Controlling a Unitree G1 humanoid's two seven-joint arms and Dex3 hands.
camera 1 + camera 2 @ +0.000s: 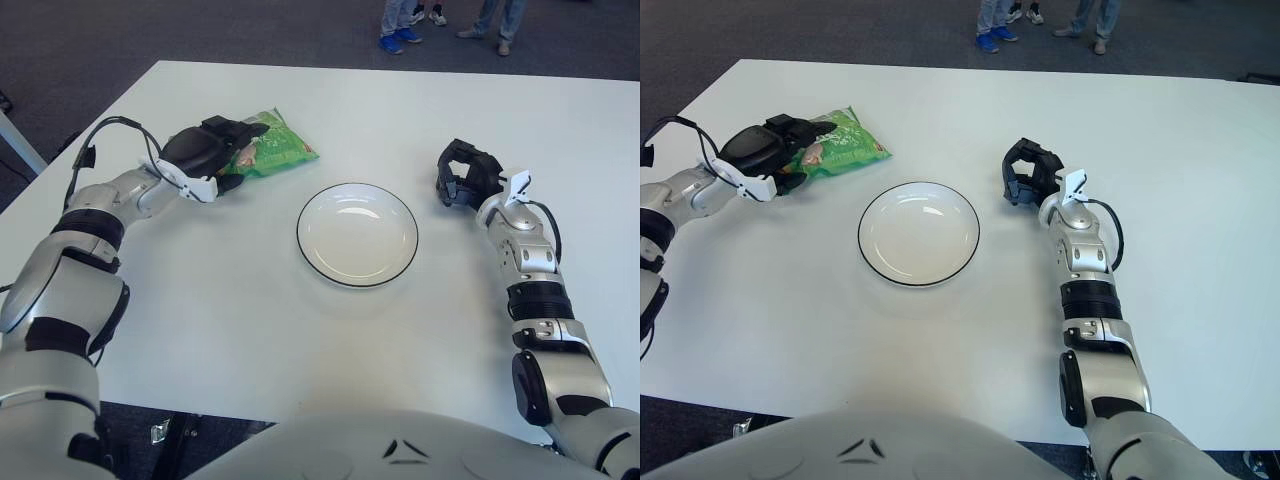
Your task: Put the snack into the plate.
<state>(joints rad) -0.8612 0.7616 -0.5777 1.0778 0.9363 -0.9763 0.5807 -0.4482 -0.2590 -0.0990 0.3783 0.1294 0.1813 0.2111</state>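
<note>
Gripping the green snack bag (272,150) with the left hand (205,153) toward the desk's (300,330) far left corner, left of the plate (357,234); idling with curled, empty right hand (466,173) right of it.

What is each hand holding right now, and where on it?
The left hand grips the green snack bag by its left end. The right hand, to the right of the plate, holds nothing.

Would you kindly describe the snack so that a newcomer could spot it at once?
Start at the white plate in the middle of the white table. Look to its far left, where the left hand grips a bag. That snack is the only green, crinkly packet there.
</note>
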